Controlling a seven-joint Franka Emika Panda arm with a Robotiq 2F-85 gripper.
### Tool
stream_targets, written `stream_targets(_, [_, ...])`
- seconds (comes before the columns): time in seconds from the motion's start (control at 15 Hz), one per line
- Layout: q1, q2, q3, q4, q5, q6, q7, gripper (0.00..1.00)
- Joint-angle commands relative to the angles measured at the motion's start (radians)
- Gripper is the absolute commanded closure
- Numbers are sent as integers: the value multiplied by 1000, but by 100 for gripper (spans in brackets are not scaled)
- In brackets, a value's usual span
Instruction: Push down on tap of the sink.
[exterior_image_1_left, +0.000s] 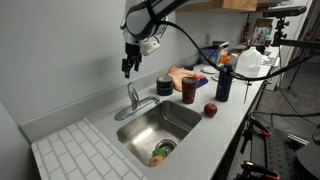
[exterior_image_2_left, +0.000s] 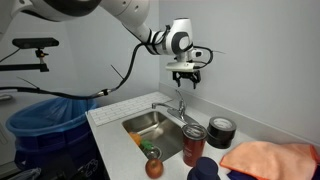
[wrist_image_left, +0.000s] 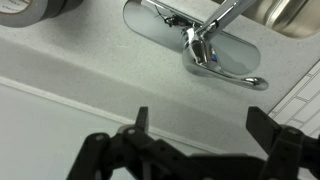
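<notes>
I'm holding the gripper (wrist_image_left: 199, 125) with its fingers spread wide, gripping nothing, well above the tap (wrist_image_left: 203, 44), whose raised lever is standing almost directly beneath it at the sink's (exterior_image_1_left: 165, 118) back rim; I'm judging a straight descent is needed

Small shiny chrome tap (exterior_image_1_left: 133, 98) on oval base plate, upright behind back rim of sink (exterior_image_1_left: 170, 120). Slim spout low. Sink: rectangular brushed-steel basin, round drain, set into pale grey countertop (exterior_image_1_left: 225, 115).
</notes>
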Motion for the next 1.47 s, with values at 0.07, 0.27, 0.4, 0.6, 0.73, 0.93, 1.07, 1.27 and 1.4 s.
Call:
stream_targets(0.07, [-16, 87, 9, 103, 1, 8, -22, 0])
stream_targets(0.27, [-24, 92, 8, 101, 4, 6, -21, 0])
stream_targets(0.4, [-31, 86, 9, 88, 8, 3, -21, 0])
stream_targets(0.6, [-39, 79, 12, 67, 15, -3, -19, 0])
stream_targets(0.73, [-42, 76, 19, 50, 25, -7, -20, 0])
stream_targets(0.93, [-44, 80, 31, 29, 45, -11, -19, 0])
stream_targets(1.07, [-43, 81, 36, 11, 55, -12, -15, 0])
stream_targets(1.27, [-39, 70, 35, -16, 58, -10, -9, 0])
stream_targets(1.4, [-36, 52, 29, -41, 50, -2, -6, 0])
